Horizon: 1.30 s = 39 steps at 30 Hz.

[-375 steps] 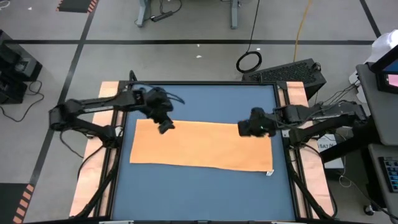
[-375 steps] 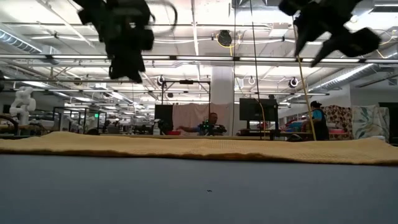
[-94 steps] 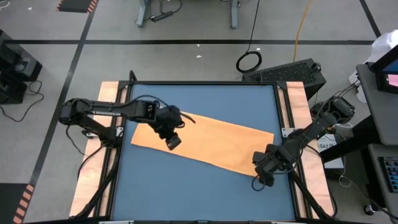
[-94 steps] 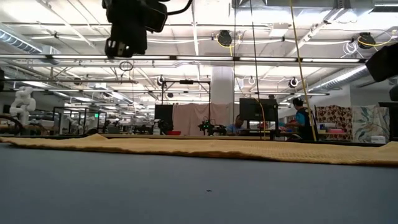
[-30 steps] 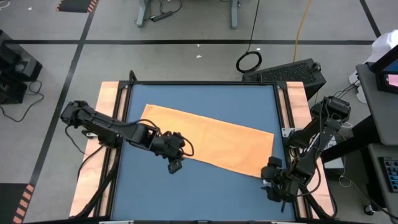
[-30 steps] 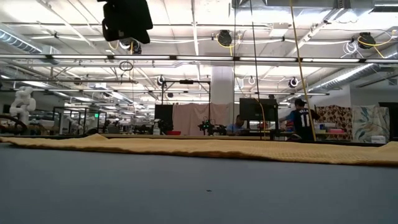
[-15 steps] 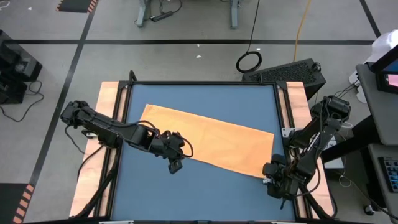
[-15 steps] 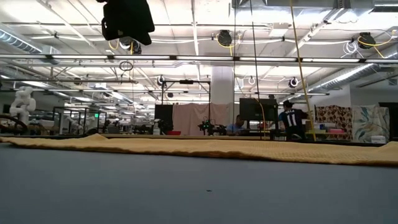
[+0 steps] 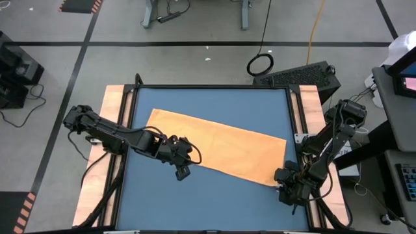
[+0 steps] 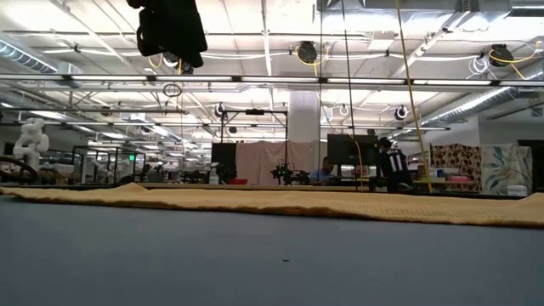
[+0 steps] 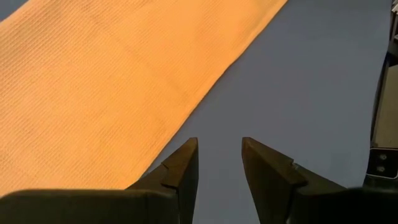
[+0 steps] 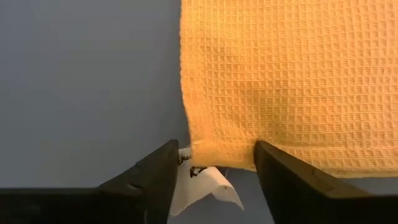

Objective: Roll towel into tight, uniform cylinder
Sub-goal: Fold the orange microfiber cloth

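We see the right claw [image 12: 211,171] at the worktop's [image 9: 214,201] near right corner, jaws apart, straddling the towel's [image 9: 214,146] tagged corner, prob. to pinch it & start rolling. Left claw [image 11: 217,165], jaws apart, empty, hovers beside the near long edge. Towel lies flat, diagonal, unrolled. Right claw has narrowed vs. a sec ago.

From above, we see the towel [image 9: 214,148] lying flat and unrolled on the blue bench [image 9: 214,201], slanting from the upper left of the bench down toward its lower right. The left gripper [image 9: 182,173] sits just below the towel's lower long edge, left of the frame's centre. The right gripper [image 9: 281,177] is at the towel's lower right corner. A coiled cable [image 9: 260,64] lies on the floor above the bench.
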Each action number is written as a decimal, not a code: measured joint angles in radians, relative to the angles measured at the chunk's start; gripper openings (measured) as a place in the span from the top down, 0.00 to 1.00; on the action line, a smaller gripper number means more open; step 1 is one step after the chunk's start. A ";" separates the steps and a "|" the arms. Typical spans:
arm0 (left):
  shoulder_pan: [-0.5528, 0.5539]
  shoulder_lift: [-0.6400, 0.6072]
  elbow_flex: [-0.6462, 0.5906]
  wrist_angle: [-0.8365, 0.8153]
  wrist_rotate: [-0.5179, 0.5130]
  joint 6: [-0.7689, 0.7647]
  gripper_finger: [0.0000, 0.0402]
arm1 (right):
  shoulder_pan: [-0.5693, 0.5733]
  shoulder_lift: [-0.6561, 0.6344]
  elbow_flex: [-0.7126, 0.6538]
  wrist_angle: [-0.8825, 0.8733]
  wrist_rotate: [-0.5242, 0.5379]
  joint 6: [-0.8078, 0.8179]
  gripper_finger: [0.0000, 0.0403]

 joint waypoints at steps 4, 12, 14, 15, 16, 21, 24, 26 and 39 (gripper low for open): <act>0.000 0.000 0.000 -0.010 -0.015 0.000 0.68 | -0.001 0.001 -0.001 -0.007 0.000 -0.007 0.63; 0.002 0.000 0.000 0.035 -0.067 0.072 0.68 | -0.019 0.002 -0.002 0.007 -0.004 0.008 0.98; 0.002 0.000 0.000 0.072 -0.097 0.107 0.68 | -0.028 0.002 -0.002 0.019 -0.008 0.009 0.97; 0.002 0.001 0.000 0.092 -0.117 0.130 0.68 | -0.032 0.002 -0.002 0.033 -0.012 0.015 0.97; 0.002 0.005 0.000 0.122 -0.132 0.151 0.68 | -0.034 0.001 -0.002 0.043 -0.022 0.024 0.97; 0.002 0.038 0.000 0.299 -0.162 0.236 0.68 | -0.039 -0.011 -0.004 0.135 -0.091 0.041 0.99; 0.002 0.079 0.000 0.432 -0.161 0.235 0.68 | -0.039 -0.042 -0.003 0.208 -0.091 0.068 1.00; 0.002 0.117 0.001 0.521 -0.157 0.239 0.68 | -0.039 -0.070 -0.002 0.236 -0.088 0.096 1.00; 0.002 0.479 0.115 0.992 0.052 0.469 0.65 | -0.099 -0.254 -0.002 0.256 -0.051 0.211 1.00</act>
